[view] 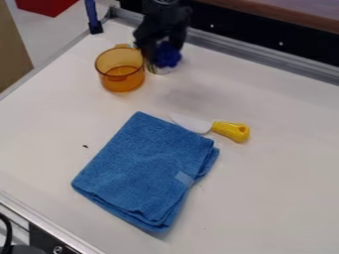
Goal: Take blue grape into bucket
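Jaws: cannot tell whether they are parting, closing or gripping; dark parts are merging up there. Gripper (157, 52) is hanging near the far edge of the table (278, 163), just beside the amber cup (120, 70).

Blue grape (167, 55) is showing against the gripper's lower end, on the side away from the cup. A small pale container (159, 70) is peeking out just below; probably a tin can, though its shape is mostly hiding.

Step in hand, my reading: lifting out, grape being at or over the container. Next move is calling for lining up over the amber cup's opening, letting go if anything is being gripped, then lifting straight up. Risk: the bunch catching on the rim, or the gripper nudging the cup.

Farther out: knife (231, 131) is lying with its white blade toward the left, near a folded blue cloth (145, 171).

Hard to make out: contact between grape and container, and the container's rim. Arm is running out at the top edge; black cable (7, 233) is being cut off lower left.
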Action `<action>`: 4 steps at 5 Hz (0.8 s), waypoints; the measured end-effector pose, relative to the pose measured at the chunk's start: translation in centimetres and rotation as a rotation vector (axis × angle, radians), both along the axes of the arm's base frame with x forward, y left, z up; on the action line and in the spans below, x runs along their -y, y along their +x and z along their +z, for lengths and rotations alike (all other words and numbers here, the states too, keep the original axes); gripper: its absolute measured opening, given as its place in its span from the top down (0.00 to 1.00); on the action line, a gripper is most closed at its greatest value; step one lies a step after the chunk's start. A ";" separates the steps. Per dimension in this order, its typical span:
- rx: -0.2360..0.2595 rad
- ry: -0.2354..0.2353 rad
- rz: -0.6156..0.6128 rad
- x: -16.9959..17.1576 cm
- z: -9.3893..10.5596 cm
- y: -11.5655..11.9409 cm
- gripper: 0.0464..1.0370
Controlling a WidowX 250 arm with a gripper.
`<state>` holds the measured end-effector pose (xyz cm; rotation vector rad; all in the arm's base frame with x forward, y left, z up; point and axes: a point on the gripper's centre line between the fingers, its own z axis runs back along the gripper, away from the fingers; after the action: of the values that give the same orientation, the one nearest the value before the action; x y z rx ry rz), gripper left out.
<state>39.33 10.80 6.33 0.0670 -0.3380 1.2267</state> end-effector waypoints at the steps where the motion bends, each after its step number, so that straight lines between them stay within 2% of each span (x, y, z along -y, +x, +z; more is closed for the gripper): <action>1: 0.002 0.008 0.027 -2.2 0.4 -0.6 0.24; 2: 0.050 0.015 0.073 -4.8 1.7 0.1 0.24; 4: 0.066 0.070 0.146 -7.5 -0.8 0.7 0.24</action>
<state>40.05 18.34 5.52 0.1136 -0.4395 1.3639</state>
